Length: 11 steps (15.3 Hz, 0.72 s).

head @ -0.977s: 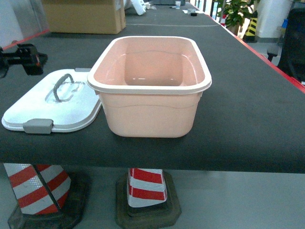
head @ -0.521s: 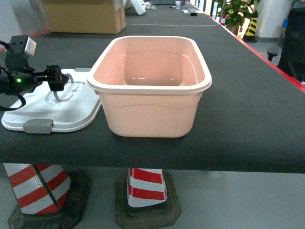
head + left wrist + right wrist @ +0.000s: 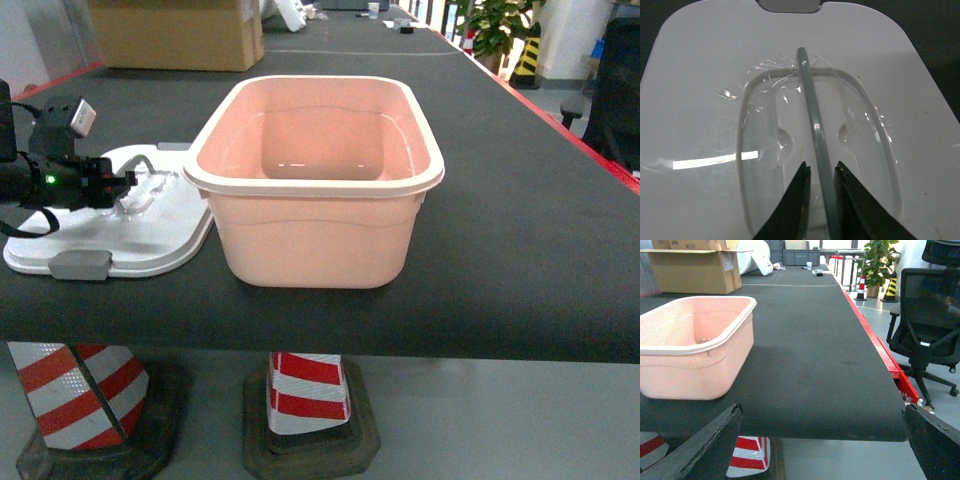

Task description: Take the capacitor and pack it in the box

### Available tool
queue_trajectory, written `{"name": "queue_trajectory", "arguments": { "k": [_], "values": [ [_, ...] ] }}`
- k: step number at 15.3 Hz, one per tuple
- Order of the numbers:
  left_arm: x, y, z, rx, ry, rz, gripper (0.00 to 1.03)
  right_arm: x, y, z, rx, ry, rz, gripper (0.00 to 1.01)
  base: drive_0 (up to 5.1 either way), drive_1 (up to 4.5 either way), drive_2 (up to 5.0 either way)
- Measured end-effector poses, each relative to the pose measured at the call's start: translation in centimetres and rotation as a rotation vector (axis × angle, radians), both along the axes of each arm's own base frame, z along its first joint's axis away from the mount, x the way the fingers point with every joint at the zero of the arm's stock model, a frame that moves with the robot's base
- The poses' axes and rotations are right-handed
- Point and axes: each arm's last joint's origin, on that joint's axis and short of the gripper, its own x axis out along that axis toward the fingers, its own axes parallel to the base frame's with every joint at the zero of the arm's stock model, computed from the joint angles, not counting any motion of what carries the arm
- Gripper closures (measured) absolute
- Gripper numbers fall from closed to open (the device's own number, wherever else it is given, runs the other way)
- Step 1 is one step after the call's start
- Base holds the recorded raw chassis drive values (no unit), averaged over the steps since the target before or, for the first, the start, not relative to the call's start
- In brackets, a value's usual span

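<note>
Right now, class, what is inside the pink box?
Nothing that shows: the box is open, and its bare pink floor and walls are visible, with no capacitor. The near wall hides the front strip of the floor. Its lid lies beside it.

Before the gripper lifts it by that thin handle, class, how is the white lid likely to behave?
The lid looks like thin moulded plastic, so probably light and fairly stiff. Its glossy surface may be slippery. The left gripper straddles only the narrow grey handle, so the lid may swing or tilt when raised.
</note>
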Motion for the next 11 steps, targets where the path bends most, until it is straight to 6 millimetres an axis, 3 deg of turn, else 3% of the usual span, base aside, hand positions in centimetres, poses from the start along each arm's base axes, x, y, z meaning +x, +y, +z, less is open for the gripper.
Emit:
{"name": "queue_trajectory", "arguments": {
  "k": [1,7,9,11],
  "values": [
    [0.0,-0.2,0.0,0.005,0.001,-0.002,1.00,0.0,0.0,0.0,0.000,0.000,0.000,0.03,0.0,0.00,0.0],
    [-0.8,0.3,0.6,0.023,-0.030,0.048,1.01,0.0,0.0,0.0,0.000,0.000,0.000,0.03,0.0,0.00,0.0],
    [-1.9,1.6,3.3,0.020,-0.090,0.119,1.01,0.0,0.0,0.0,0.000,0.000,0.000,0.03,0.0,0.00,0.0],
    [-3.4,2.3,9.1,0.023,-0.208,0.208,1.01,0.0,0.0,0.0,0.000,0.000,0.000,0.03,0.0,0.00,0.0]
  ]
}}
